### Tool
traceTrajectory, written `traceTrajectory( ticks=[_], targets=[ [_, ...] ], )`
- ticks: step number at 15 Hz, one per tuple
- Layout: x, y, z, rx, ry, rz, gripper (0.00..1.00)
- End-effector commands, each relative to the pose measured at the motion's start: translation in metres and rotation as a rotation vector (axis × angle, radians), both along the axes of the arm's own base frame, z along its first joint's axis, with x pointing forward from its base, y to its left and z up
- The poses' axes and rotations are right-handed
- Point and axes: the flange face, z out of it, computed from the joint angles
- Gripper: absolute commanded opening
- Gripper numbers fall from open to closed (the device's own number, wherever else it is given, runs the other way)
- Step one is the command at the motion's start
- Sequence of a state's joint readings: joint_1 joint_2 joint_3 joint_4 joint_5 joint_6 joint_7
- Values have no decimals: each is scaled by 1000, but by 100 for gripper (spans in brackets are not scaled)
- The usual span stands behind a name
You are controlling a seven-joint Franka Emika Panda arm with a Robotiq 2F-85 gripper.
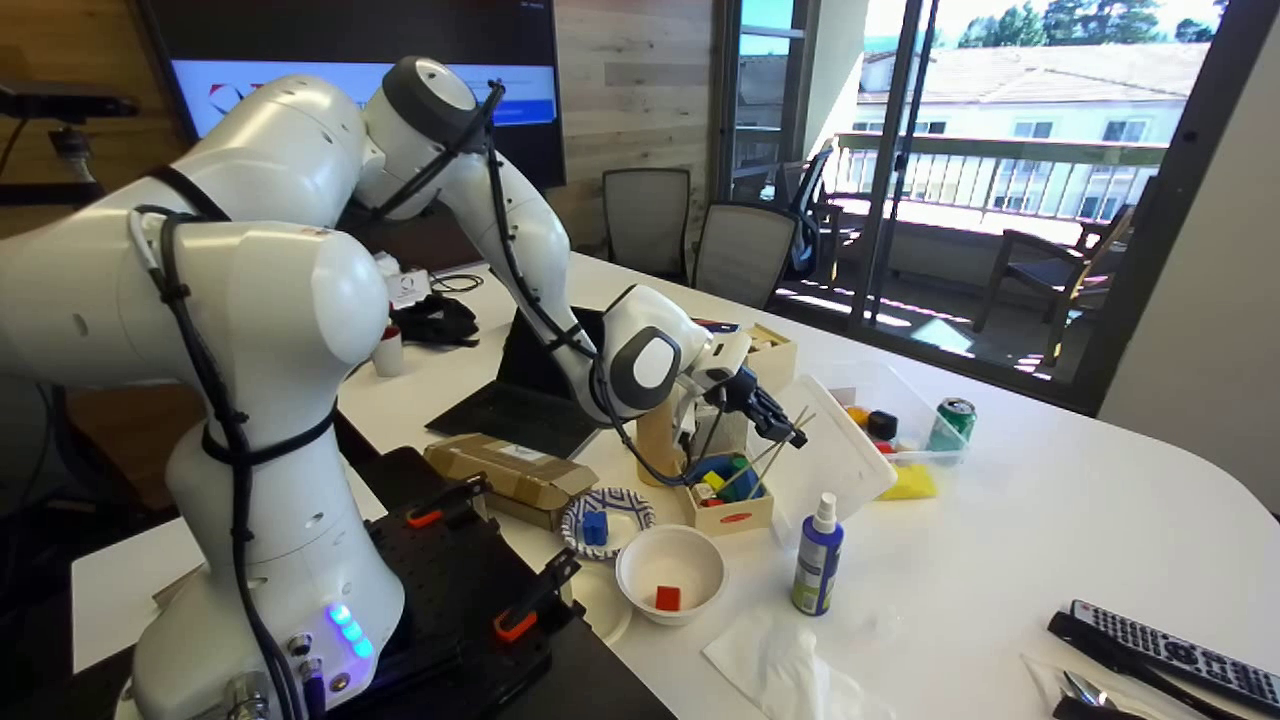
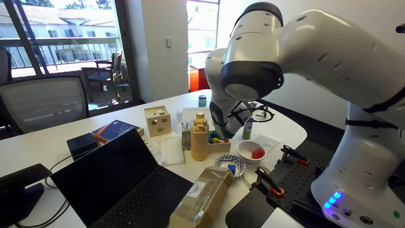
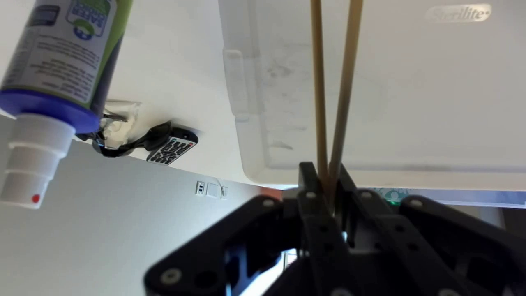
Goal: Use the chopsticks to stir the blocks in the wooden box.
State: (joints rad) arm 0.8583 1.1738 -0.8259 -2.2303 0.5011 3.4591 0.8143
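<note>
1. Chopsticks [image 3: 319, 86]: pinched by the pincer [image 3: 327, 174], slanting downward, slightly splayed.
2. Blocks [image 1: 713, 481]: inside the wooden box [image 1: 735, 519], lower than the pincer.
3. Chopsticks' lower ends: apparently within the box; stirring likely needs sideways sweeps.

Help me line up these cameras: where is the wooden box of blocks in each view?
In an exterior view: wooden box right of and below center.
In an exterior view: wooden box just right of the tan bottle, below center.
Wrist view: not in it.
Landmark in all three views: blue spray bottle.
</note>
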Motion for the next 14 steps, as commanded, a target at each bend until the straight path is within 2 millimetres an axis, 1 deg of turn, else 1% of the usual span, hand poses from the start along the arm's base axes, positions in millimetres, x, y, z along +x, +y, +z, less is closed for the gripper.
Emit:
traceTrajectory(
  ticks=[1,2,5,9,12,14],
  targets=[
    [-18,1,-4,-7,43,1,3],
    [-19,4,-5,0,49,4,3],
    [-16,16,-1,35,48,23,3],
    [-4,29,14,61,11,40,3],
    [2,31,20,42,-26,34,3],
    [4,27,21,14,-42,31,3]
  ],
)
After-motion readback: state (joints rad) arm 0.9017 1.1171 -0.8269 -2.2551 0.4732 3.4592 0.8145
